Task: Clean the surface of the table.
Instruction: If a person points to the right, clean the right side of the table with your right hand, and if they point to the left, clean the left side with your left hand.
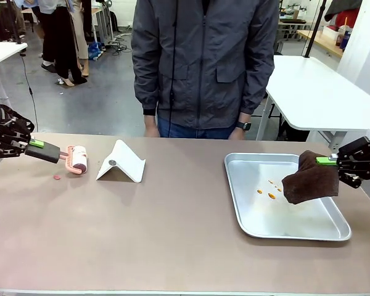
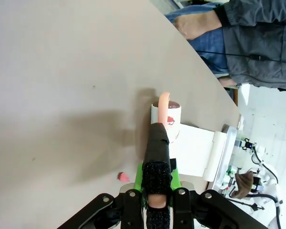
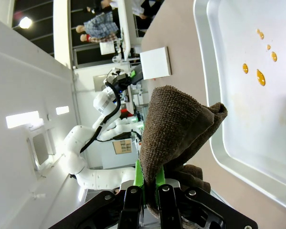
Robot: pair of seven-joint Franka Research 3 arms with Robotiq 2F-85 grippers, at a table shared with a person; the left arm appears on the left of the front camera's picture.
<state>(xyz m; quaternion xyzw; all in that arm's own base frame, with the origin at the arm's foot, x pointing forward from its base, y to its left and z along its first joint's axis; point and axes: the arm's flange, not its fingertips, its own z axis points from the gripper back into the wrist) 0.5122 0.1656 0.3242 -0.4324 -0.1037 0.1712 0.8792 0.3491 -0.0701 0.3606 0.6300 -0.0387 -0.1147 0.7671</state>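
Note:
The tan-brown table (image 1: 172, 240) spreads across the front view. My left gripper (image 1: 36, 146) is shut on the black grip of a lint roller (image 1: 79, 158) with a pink neck and white drum, held low at the table's left end; whether the drum touches the top I cannot tell. A small pink scrap (image 1: 57, 177) lies just in front of it. In the left wrist view the left gripper (image 2: 156, 191) holds the lint roller (image 2: 169, 119) beside the pink scrap (image 2: 123, 177). My right gripper (image 1: 328, 161) is shut on a brown cloth (image 1: 309, 179) hanging over the tray's right side, also seen in the right wrist view as the right gripper (image 3: 150, 191) and brown cloth (image 3: 174, 124).
A steel tray (image 1: 250, 216) at the right holds several orange drops (image 1: 268, 190). A white folded stand (image 1: 122, 162) sits just right of the roller. A person (image 1: 203, 61) in a grey jacket stands at the far edge, hands down. A glossy white table (image 1: 314, 92) stands behind right.

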